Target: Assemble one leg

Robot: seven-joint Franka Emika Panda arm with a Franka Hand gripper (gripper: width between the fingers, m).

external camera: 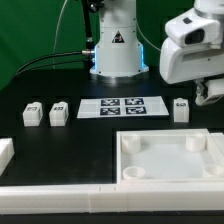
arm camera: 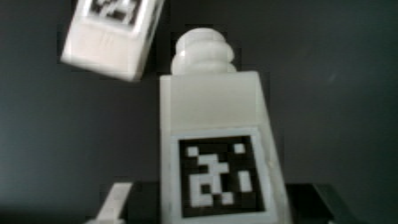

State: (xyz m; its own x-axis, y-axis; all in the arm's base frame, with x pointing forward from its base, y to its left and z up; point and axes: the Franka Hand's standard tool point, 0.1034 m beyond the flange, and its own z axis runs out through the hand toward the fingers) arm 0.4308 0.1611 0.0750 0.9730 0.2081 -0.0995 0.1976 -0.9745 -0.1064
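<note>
White tool: hangs above the counter at the exterior view's right edge, under a bulky white camera casing, and is partly cut off by the frame.
Tool state: in the wrist view the fingers flank the base of the leg and seem clamped on it, though blur hides the contact itself.
Leg: a white block with a rounded knob on the end away from the tool and a black-and-white tag on the face toward the wrist camera. It is held clear of the counter.
Second leg: upright on the counter, near the tool on the exterior view's left. In the wrist view it is a blurred, tilted shape beyond the held leg and apart from it.
Marker board: flat on the counter, between the second leg and two more legs.
Third leg: upright, just beside the marker board on the exterior view's left.
Fourth leg: upright, just beside the third leg, further left.
Tray: white, with round corner sockets, near the camera and well apart from the third and fourth legs.
Rail: a long, low white bar along the counter's near edge.
Counter: black.
</note>
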